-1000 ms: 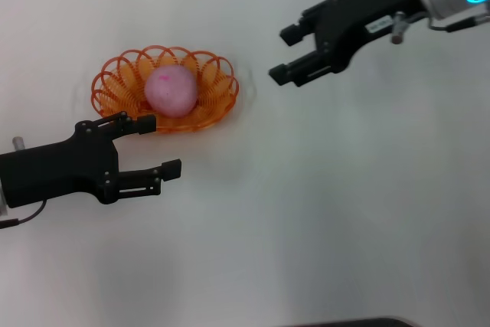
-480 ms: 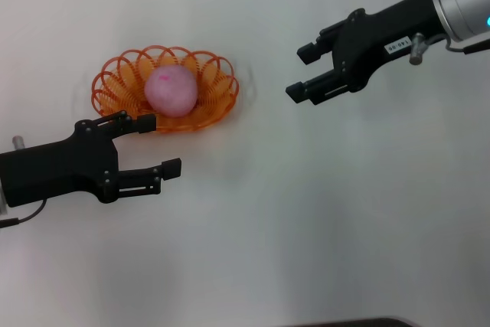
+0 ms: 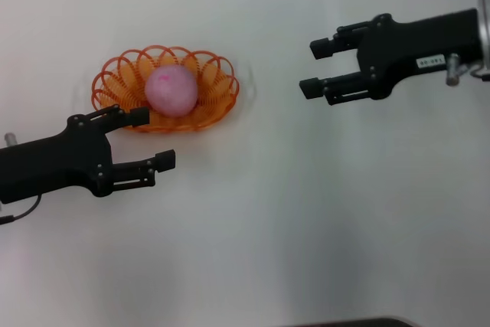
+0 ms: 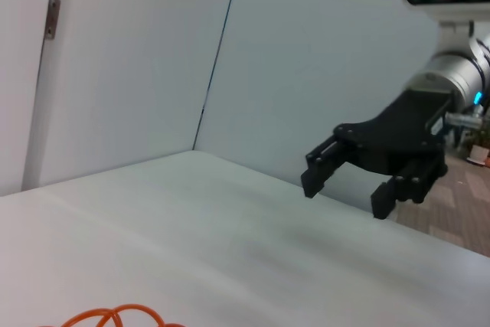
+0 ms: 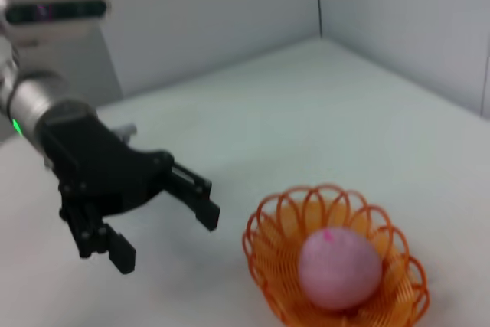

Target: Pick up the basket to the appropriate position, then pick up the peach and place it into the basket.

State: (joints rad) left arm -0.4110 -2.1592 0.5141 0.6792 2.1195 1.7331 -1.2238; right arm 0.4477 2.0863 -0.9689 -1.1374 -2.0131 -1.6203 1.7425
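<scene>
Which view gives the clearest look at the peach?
The head view: the peach shows whole from above, sitting in the basket. The right wrist view also shows it in the basket, from the side. The left wrist view shows no peach, only a bit of orange rim.

The desk [image 3: 306,212] lies bare between the two arms, so a pincer can cross there freely. The basket [image 3: 218,86] with the peach [image 3: 171,90] inside stands in the way on the left side. The left pincer [image 3: 151,137], open, blocks its near rim; the right pincer [image 3: 320,67], open, hangs well apart
</scene>
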